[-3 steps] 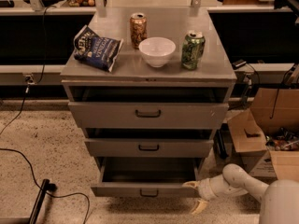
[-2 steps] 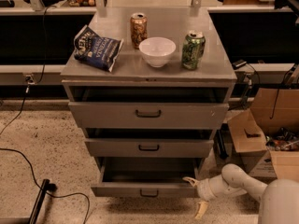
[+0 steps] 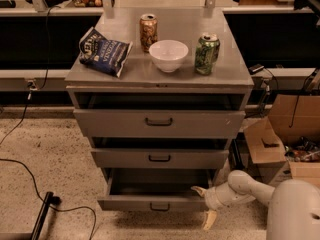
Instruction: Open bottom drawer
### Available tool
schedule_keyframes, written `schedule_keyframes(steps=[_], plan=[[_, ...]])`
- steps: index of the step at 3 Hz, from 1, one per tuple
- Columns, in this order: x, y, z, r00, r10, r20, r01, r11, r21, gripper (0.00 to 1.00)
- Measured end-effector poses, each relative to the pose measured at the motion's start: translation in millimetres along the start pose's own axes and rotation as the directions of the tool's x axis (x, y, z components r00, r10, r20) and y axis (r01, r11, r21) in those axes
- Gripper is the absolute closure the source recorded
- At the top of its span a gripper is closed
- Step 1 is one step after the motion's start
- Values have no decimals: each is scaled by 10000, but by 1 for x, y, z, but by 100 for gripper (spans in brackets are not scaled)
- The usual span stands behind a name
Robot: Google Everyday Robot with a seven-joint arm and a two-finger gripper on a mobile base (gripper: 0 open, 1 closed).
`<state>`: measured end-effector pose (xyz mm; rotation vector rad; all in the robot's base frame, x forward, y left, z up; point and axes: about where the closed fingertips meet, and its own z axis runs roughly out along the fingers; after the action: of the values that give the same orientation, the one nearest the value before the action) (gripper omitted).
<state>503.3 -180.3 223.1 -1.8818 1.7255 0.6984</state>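
Note:
The bottom drawer (image 3: 130, 203) is the lowest grey drawer of the cabinet, with a small dark bar handle (image 3: 160, 207). It stands pulled out, its inside dark and showing nothing. My gripper (image 3: 204, 205) is at the drawer's right front corner, on the white arm (image 3: 245, 186) that comes in from the lower right. Its two pale fingers are spread, one (image 3: 198, 190) over the drawer's front edge and one (image 3: 210, 219) below and in front of it. It holds nothing.
The middle drawer (image 3: 159, 158) and top drawer (image 3: 159, 122) also stand slightly out. On the cabinet top are a chip bag (image 3: 103, 50), a brown can (image 3: 148, 32), a white bowl (image 3: 168, 55) and a green can (image 3: 207, 53). Cardboard boxes (image 3: 280, 134) stand at right. A cable (image 3: 30, 174) lies on the floor at left.
The gripper has moved slightly to the left along the bottom drawer's front corner. The drawer stays pulled out as before.

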Motion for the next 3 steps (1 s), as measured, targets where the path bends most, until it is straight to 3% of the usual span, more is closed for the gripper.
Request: schedule_keyframes(steps=[1,2,3], plan=[[9,-16,13,9971,289,-707,-288,9996,31,3],[16,-28,24,9910,454,-1259,-452,9990,47,18],[22,-22,40,9856,624,-1571,-695,9968,-396,37]])
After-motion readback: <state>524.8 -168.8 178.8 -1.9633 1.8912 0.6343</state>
